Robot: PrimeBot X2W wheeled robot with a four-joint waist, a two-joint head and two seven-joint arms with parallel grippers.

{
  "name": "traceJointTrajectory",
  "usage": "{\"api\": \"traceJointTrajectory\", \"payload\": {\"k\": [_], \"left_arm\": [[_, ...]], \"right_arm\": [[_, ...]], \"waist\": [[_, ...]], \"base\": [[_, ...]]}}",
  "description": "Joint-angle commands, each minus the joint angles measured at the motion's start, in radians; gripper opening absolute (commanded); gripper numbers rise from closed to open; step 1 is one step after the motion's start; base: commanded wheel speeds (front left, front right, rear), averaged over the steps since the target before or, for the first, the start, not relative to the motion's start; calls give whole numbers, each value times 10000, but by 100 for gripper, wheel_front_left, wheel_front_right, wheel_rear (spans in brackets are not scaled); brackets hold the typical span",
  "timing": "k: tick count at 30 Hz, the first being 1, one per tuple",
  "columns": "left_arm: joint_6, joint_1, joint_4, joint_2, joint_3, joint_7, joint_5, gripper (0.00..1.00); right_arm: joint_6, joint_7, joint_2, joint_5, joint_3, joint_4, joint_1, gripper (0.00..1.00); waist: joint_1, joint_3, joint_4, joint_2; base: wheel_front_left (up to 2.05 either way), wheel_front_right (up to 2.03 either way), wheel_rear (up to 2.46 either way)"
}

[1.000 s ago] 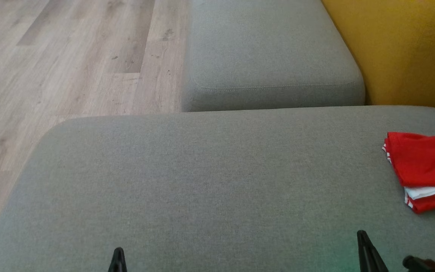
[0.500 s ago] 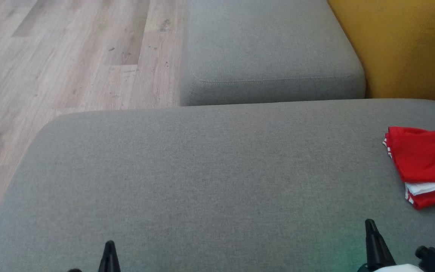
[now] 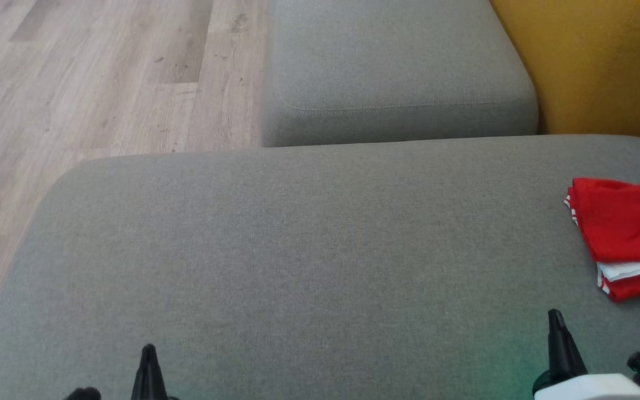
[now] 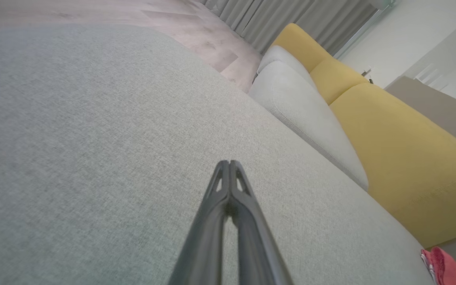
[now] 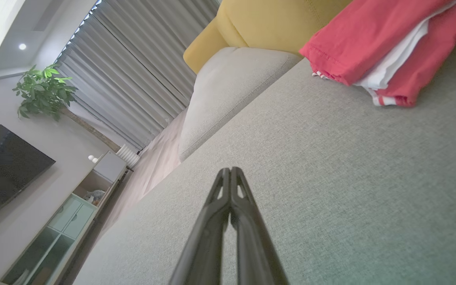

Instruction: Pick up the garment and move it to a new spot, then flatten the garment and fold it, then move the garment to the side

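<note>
1. Left tool (image 3: 148,351) sat at bottom left of the head view, fingers clenched together and empty, over the bare grey seat cushion (image 3: 298,250).
2. Right tool (image 3: 555,318) sat at bottom right, also clenched and empty, near the garment (image 3: 625,228) but apart from it.
3. Garment lay folded at the right edge of frame on the same cushion: red, white layer showing, striped trim. Likely light, soft and limp, with layers that could slide. Best pinched through the whole stack at its left folded edge.
4. Beyond were the second cushion (image 3: 392,55), the yellow backrest (image 3: 603,66) at upper right and the wood floor (image 3: 103,83) at upper left.
</note>
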Motion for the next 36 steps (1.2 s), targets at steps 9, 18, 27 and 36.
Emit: {"api": "traceJointTrajectory", "payload": {"k": [9,18,27,36], "left_arm": [[-269,-864,-339,41,527,281,-1262,0],[-468,-1114,-346,39,792,543,-2300,0],[-666,-1364,-352,36,1059,807,-3332,0],[-865,-1615,-358,31,1329,1073,-4366,0]], "right_arm": [[37,325,-108,1336,-91,-294,-823,0],[42,585,-114,2412,-224,-284,-1104,0],[47,846,-119,3482,-358,-273,-1385,0],[52,1109,-122,4555,-493,-263,-1667,0]], "waist": [[-1,191,-39,0],[-1,364,-73,0],[-1,535,-107,0],[-1,708,-141,0]], "base": [[0,0,0],[0,0,0],[0,0,0],[0,0,0]]}}
